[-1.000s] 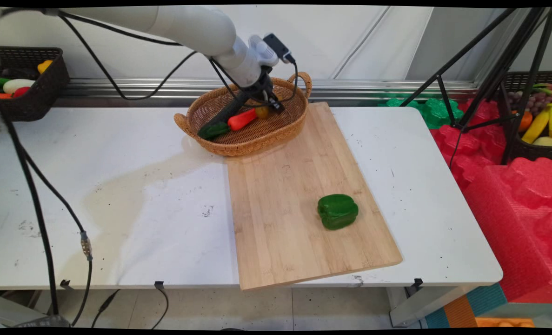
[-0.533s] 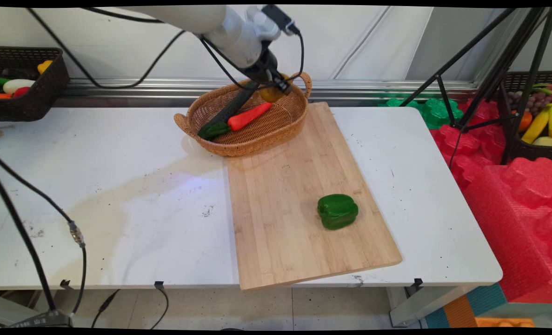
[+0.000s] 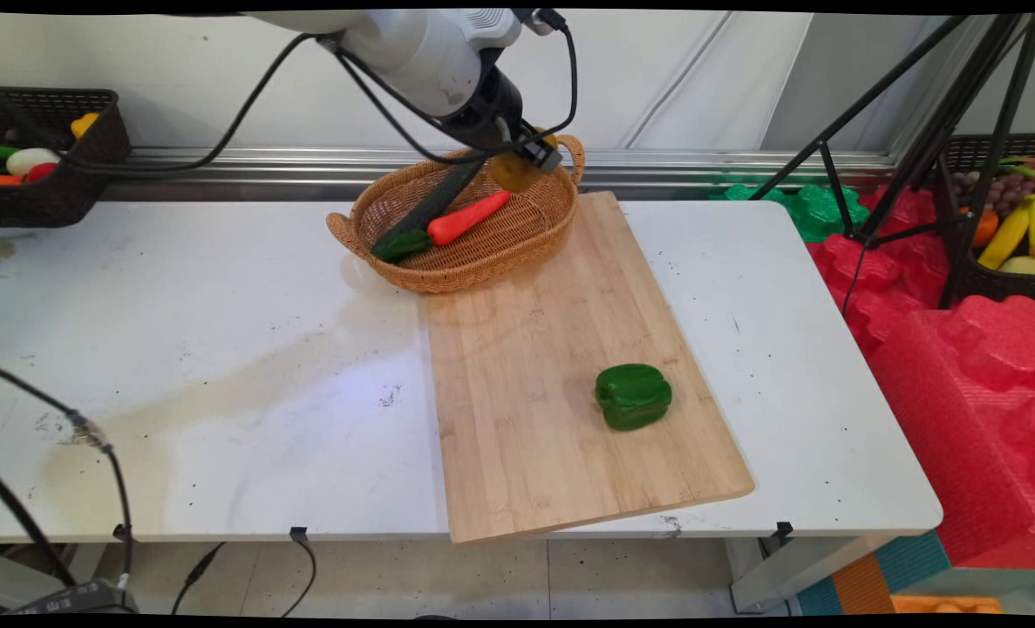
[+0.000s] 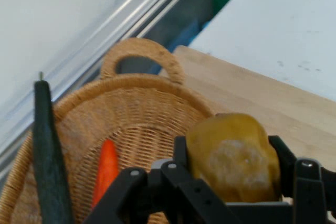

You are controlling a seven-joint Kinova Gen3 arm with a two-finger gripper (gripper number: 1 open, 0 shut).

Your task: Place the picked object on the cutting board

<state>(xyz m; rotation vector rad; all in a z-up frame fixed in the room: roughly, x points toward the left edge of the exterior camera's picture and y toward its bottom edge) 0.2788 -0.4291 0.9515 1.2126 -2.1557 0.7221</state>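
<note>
1. Potato (image 4: 233, 158) is hanging in the claw (image 3: 524, 166), clenched on it, above the wicker basket (image 3: 412, 275).
2. Carrot (image 3: 467, 217) and cucumber (image 3: 434, 199) are lying inside; green pepper (image 3: 632, 396) is resting on the cutting board (image 3: 526, 419).

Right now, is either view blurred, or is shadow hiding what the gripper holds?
Main view: sharp; the gripper and its yellow fruit are dim beneath the arm. Hand view: soft throughout, yet the fruit between the fingers reads clearly above the basket.
</note>
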